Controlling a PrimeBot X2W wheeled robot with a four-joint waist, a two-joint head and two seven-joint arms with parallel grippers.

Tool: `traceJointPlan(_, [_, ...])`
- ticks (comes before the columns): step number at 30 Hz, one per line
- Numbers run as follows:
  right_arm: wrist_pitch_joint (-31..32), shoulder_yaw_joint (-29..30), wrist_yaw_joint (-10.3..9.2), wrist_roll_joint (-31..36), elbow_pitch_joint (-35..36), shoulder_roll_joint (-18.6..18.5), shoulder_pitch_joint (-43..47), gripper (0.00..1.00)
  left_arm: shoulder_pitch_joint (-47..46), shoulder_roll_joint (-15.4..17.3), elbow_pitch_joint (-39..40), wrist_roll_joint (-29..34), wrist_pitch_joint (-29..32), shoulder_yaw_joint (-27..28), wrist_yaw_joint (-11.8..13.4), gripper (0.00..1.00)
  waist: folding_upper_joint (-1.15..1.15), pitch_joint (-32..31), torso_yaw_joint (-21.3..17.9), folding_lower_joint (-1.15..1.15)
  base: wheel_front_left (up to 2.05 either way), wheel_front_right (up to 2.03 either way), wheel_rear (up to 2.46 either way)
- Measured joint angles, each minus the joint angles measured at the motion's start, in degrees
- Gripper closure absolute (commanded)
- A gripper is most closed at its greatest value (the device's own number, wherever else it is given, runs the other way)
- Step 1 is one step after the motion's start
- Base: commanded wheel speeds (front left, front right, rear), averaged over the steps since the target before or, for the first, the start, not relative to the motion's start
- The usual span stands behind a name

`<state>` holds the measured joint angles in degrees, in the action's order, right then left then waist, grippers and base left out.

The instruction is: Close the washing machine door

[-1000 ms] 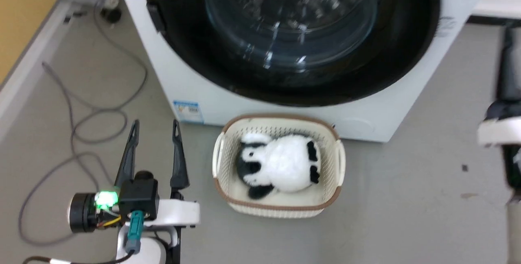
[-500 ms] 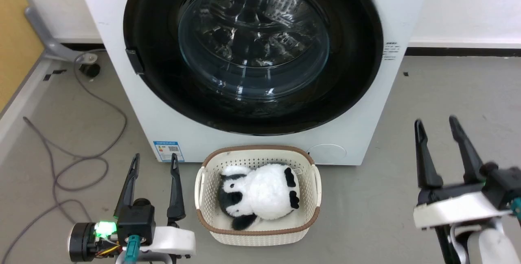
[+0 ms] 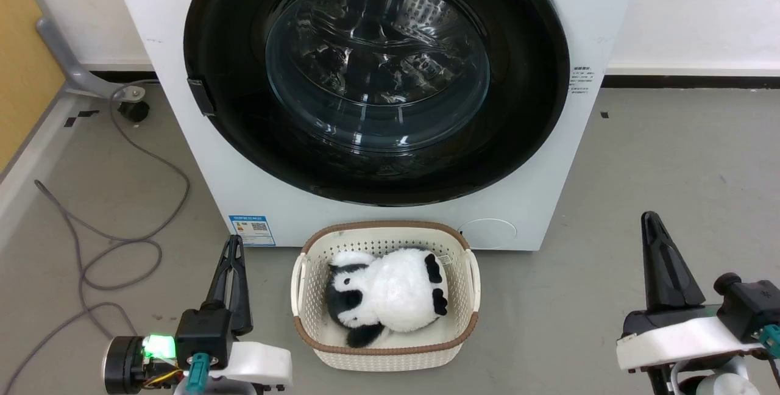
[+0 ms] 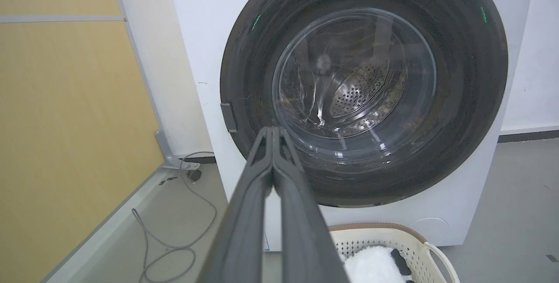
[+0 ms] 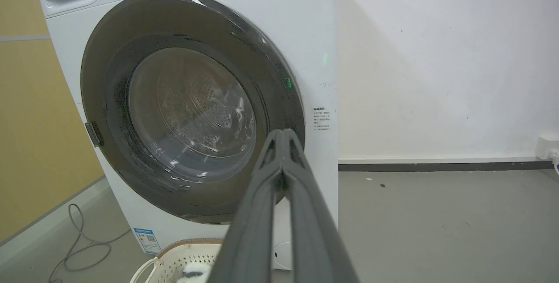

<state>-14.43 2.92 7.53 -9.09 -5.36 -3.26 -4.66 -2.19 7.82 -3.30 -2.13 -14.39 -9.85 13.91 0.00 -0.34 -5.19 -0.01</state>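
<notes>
My left gripper (image 3: pixel 233 244) has its two fingers pressed flat together with nothing between them, and my right gripper (image 3: pixel 650 222) is the same, empty and pinched to a single point. Both hang low on the near side, apart from the machine. The left one is just left of the cream basket (image 3: pixel 303 297) and the right one is well off to its right over bare floor.

Beyond the basket, on the far side, stands the washing machine (image 3: pixel 237 200). The washing machine door (image 3: pixel 378 78) appears to lie flat against its front, black ring and glass bowl facing me, and I see no gap at its edge.

I judge the closing step to be done or all but done. If the latch has not caught, the next move calls for a firm straight push with closed fingertips on the black ring, reaching over the basket without knocking it.

Counted: one machine, one door, one basket, one plush panda (image 3: pixel 390 291) in it, one grey cable (image 3: pixel 125 242) on the left floor, two grippers.
</notes>
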Motion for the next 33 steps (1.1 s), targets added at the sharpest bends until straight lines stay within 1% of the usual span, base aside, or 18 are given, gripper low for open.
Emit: traceJointPlan(33, [3.8,-0.7,0.0,2.1,1.2,0.0,0.2,1.0,0.0,-1.4,0.7,0.2,3.8,2.6,-3.6,1.0,0.0,0.1,1.4,0.0,0.0,0.0,0.0])
